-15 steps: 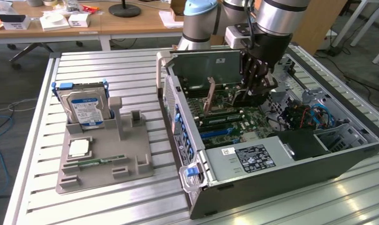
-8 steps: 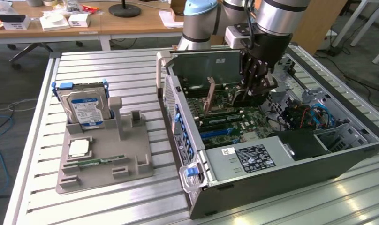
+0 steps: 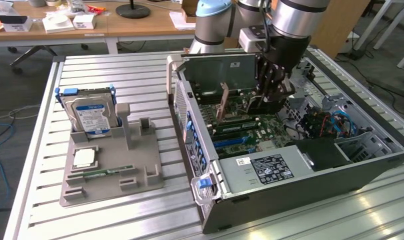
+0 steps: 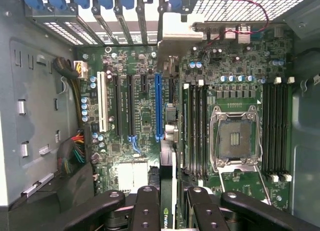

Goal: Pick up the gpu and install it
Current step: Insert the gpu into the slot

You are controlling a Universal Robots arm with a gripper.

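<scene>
My gripper reaches down into the open computer case, over the motherboard. In the wrist view the gripper is shut on the gpu. The gpu is a thin card seen edge-on, with a green logo between the black fingers. Its silver bracket sits at the case's slot openings. The card runs just beside the long blue expansion slot. I cannot tell whether it touches the board. In the exterior view the gpu is a dark piece below the fingers.
A grey holder tray stands at the exterior view's left, carrying an upright hard drive, a square chip and a small green memory stick. The power supply fills the case's near end. An open processor socket lies beside memory slots.
</scene>
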